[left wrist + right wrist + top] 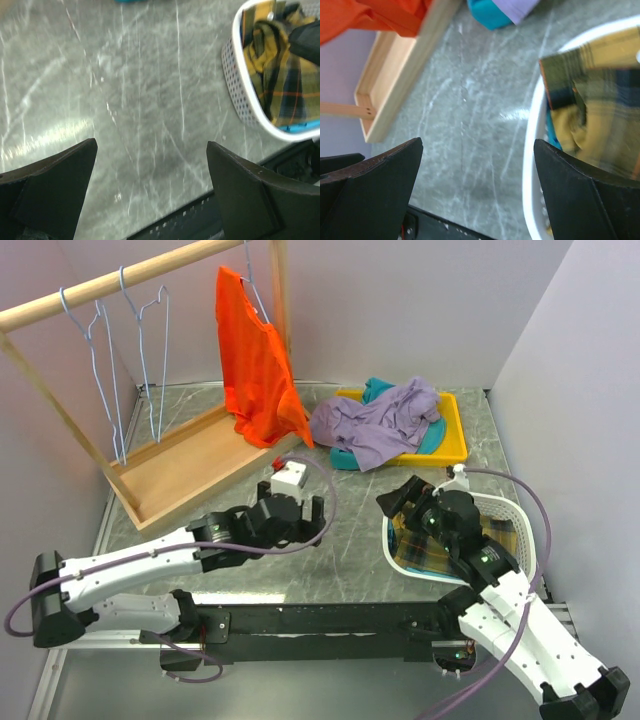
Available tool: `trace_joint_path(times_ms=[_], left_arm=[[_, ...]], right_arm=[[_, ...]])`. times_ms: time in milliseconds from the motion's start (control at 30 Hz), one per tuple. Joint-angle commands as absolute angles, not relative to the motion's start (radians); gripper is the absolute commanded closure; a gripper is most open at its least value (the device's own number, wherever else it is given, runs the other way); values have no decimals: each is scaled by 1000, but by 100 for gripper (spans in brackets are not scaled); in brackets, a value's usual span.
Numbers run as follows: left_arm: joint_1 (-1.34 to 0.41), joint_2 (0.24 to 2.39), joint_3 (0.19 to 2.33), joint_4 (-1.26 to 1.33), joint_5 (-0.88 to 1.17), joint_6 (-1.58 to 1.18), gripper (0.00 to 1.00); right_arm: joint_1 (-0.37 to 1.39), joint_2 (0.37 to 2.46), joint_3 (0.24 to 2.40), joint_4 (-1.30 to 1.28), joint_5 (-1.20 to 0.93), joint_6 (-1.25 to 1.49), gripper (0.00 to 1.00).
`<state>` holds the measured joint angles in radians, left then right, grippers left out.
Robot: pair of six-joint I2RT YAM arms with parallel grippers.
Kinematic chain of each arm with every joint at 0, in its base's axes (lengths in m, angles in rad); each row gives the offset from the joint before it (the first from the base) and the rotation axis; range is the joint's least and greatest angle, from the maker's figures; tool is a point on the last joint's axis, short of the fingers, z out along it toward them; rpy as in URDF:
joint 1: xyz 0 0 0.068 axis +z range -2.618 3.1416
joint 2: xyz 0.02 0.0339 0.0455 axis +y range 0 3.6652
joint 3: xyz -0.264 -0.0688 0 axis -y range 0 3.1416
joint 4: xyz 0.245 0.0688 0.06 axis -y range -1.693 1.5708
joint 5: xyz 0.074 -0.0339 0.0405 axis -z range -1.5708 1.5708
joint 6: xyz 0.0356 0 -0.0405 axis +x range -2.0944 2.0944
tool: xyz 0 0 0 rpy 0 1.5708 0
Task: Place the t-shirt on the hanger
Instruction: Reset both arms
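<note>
The orange t-shirt (256,365) hangs on a light-blue wire hanger (251,282) from the wooden rail (120,280) at the back; its lower edge shows in the right wrist view (375,15). Two bare light-blue hangers (105,360) hang further left on the rail. My left gripper (292,517) is open and empty above the table near the front middle, also seen in the left wrist view (150,165). My right gripper (405,498) is open and empty at the white basket's left rim, also seen in the right wrist view (477,165).
The rack's wooden base tray (190,465) lies at the back left. A yellow tray (455,440) holds a lavender garment (385,420) over teal cloth. A white perforated basket (520,515) with yellow plaid cloth (280,75) stands at the front right. A small white box (289,476) is mounted on my left gripper.
</note>
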<state>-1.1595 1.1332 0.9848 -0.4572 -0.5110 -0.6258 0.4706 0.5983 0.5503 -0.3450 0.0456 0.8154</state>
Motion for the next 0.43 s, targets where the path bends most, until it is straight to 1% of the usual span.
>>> trace_joint_path(times_ms=[0,133,400], left_arm=[[-1163,1031,901,-430,-442,-704,4],[-1163,951,825,-397,-452,-738,4],[-1163,894,790,-402,-486,-782,4]], right_arm=[[468,543,563,-469,61,795,0],[466,508,505,-471,40,801,0],[466,483,477,-468,43,822,0]])
